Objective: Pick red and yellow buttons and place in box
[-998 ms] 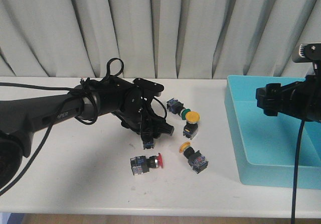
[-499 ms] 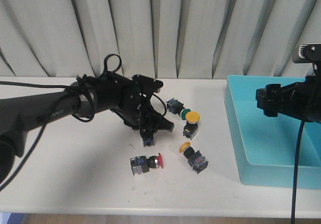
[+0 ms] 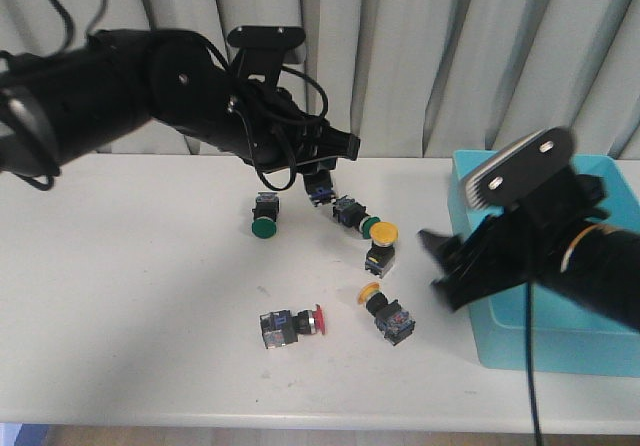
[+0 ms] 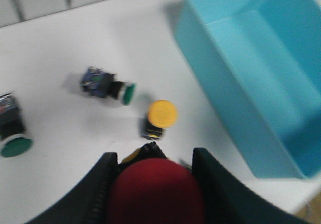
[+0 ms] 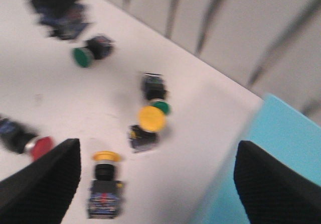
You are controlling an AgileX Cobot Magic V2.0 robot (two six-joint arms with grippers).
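My left gripper (image 3: 318,182) hangs above the table's back edge, shut on a red button whose cap (image 4: 155,191) fills the space between the jaws. A second red button (image 3: 300,324) lies on the table near the front; it also shows in the right wrist view (image 5: 41,146). One yellow button (image 3: 382,234) stands mid-table and another (image 3: 385,311) lies on its side in front of it. The turquoise box (image 3: 470,296) sits at the right. My right gripper (image 3: 440,266) is open and empty, high over the table between the box and the yellow buttons (image 5: 105,156).
Two green-capped buttons lie at the back of the cluster, one at the left (image 3: 264,216) and one (image 3: 352,216) touching the standing yellow button. A curtain hangs behind the table. The box's near-left corner is right beside my right arm.
My left arm has risen from the table and swung back with the red button, uncovering a green button. My right arm has come out from over the box, leftward toward the buttons.
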